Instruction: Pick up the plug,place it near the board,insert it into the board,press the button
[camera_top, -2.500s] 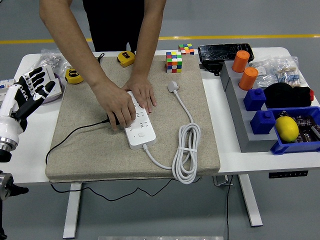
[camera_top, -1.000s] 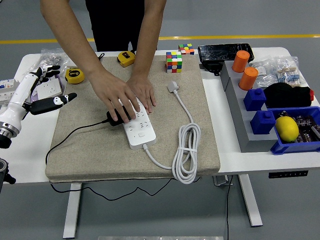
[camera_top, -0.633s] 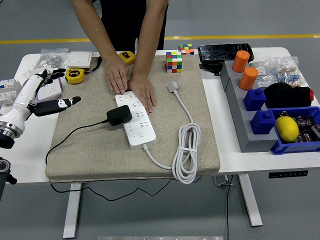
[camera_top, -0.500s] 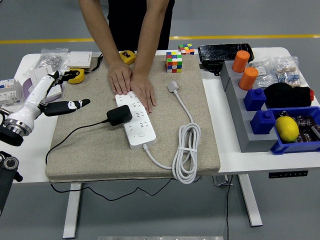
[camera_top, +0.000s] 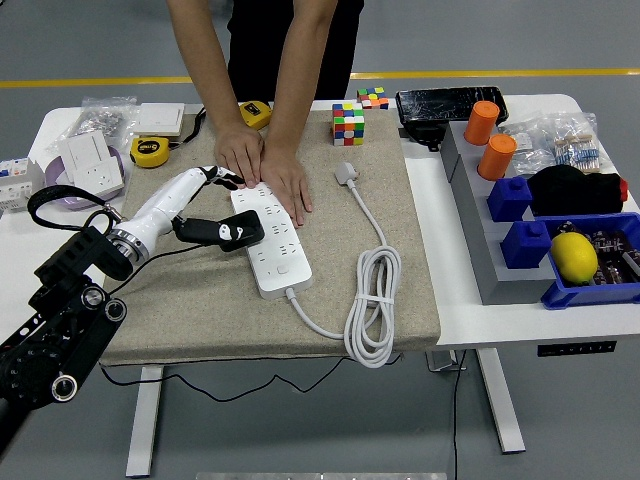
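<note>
A tan mat (camera_top: 200, 300) covers the white surface (camera_top: 470, 320). The left hand (camera_top: 205, 205), fingers spread wide, reaches the black plug (camera_top: 240, 232) beside the power strip (camera_top: 272, 245). A person's hands (camera_top: 265, 170) press the strip's far end.

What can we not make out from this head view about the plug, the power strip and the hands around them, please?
- Head view: the black plug is partly covered by the left hand; whether the hand grips it or whether it is seated cannot be told.
- The power strip's far end lies under the person's hands.
- The button shows only as a small spot; its state is unreadable.
- The right hand is outside the picture.
</note>
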